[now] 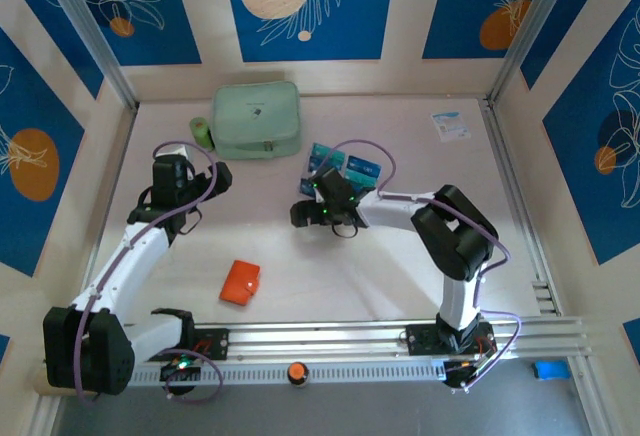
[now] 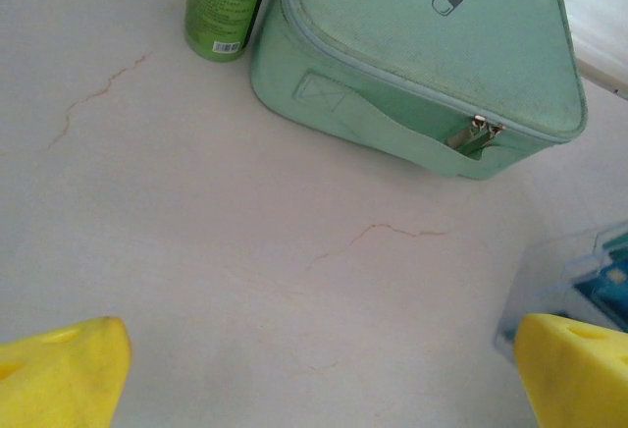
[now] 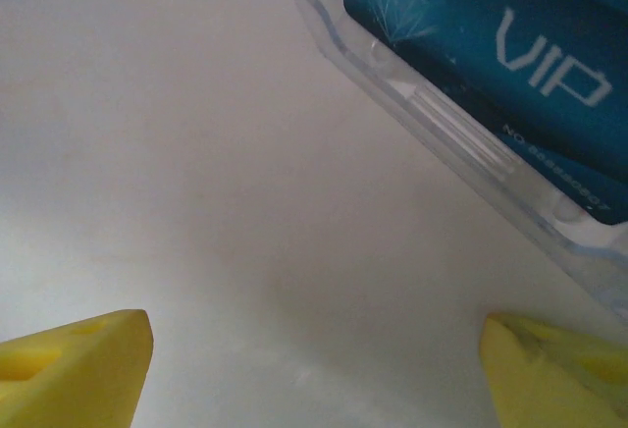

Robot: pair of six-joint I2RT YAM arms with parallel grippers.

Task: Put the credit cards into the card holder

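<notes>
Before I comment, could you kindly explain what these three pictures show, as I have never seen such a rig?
Two robot arms are bolted to a table. One picture looks down from above; the other two come from cameras on the wrists, with yellow fingertips at the bottom. On the table lie an orange card holder, teal credit cards in a clear rack, a green pouch, a green bottle and a leaflet. The left gripper and right gripper are open, holding nothing.
</notes>
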